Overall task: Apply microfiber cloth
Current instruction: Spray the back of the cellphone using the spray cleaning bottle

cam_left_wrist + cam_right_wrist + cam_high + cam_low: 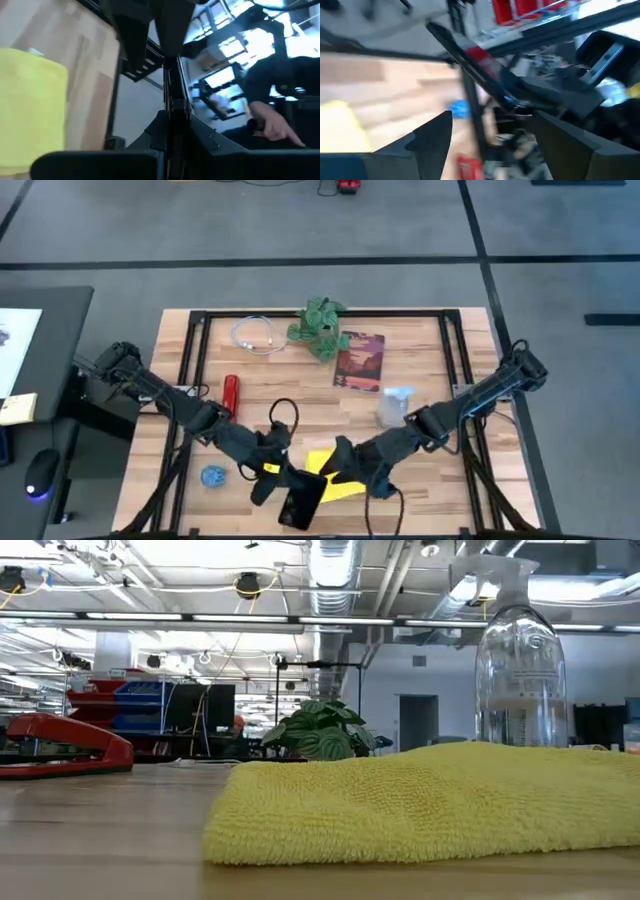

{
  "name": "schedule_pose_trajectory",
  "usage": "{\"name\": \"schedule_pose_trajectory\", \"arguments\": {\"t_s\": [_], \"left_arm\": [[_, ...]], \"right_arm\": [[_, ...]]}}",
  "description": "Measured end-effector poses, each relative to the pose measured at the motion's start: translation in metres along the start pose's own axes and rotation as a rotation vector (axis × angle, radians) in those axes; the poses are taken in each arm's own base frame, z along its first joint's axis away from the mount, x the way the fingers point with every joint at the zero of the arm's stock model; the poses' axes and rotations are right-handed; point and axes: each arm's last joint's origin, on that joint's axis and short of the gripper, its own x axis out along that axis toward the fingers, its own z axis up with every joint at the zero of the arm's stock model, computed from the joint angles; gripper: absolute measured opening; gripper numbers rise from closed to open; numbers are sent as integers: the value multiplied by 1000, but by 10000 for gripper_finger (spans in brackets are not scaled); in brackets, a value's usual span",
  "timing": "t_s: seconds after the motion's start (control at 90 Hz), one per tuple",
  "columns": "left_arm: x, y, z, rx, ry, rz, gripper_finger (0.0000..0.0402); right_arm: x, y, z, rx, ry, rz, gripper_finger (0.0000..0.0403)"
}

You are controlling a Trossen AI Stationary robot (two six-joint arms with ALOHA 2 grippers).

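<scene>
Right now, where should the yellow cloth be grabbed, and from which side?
Pinch the microfiber cloth at its rounded, folded edge, coming straight down from above. It lies flat on the table as a soft thick pad, so nothing sticks out; that plump edge probably gives something to nip. The right end effector, above it, looks best placed.

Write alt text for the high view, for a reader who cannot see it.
Both grippers meet near the table's front edge: the left gripper holds a black smartphone beside the microfiber cloth, with the right gripper over the cloth. Behind stand a spray bottle, book, plant and red stapler.
</scene>
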Motion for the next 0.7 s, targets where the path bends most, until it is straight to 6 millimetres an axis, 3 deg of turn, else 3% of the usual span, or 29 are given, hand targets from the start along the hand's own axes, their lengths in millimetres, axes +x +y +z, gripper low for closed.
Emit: {"name": "schedule_pose_trajectory", "arguments": {"t_s": [0.389, 0.522, 0.7], "left_arm": [[2, 8, 9, -64, 75, -40, 13], [2, 11, 10, -71, 91, -33, 13], [2, 11, 10, -87, 99, -38, 14]], "right_arm": [[30, 19, 12, -236, 5, -91, 218], [35, 24, 13, -239, 3, -85, 172], [35, 24, 14, -233, 15, -91, 75]]}}
